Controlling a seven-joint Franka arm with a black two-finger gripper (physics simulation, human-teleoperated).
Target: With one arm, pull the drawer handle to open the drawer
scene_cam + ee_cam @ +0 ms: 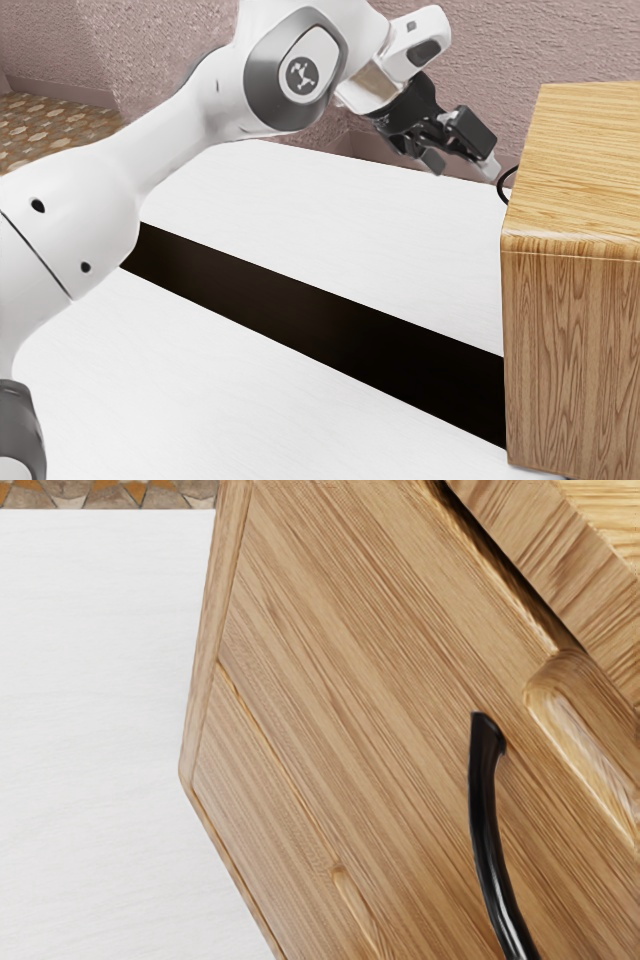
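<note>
The black gripper (486, 158) hangs just beside the front of the wooden cabinet (575, 300), which stands on the white table (300, 230) at the exterior view's right. Whether the claw is open or closed cannot be told. The curved black drawer handle (488, 850) sits on the drawer front (350, 730), close to the hand.

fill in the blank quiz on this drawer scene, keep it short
1. The drawer handle is ___ in colour.
2. The cabinet is made of ___.
3. The cabinet stands at the exterior view's ___ edge.
4. The table has a ___ top crossed by a dark strip.

Missing words: black; wood; right; white
</note>
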